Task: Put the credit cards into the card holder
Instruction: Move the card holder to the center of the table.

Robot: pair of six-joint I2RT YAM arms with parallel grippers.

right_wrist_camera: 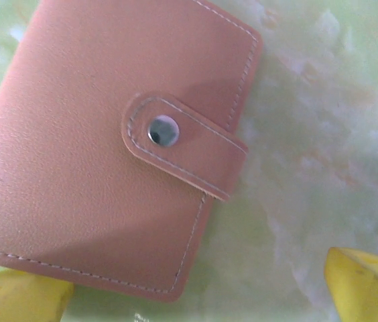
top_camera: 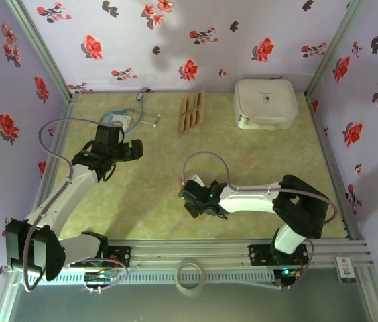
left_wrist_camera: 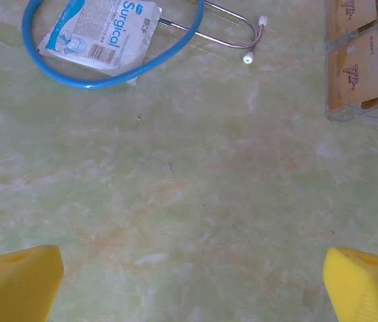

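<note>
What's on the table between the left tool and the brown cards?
Only bare table from the left tool up to the cards, seen in the left wrist view. The stethoscope lies off to the side.

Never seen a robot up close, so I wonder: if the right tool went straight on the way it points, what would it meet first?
Probably the closed wallet, lying on the table just ahead of the open right tool; depth is hard to judge.
</note>
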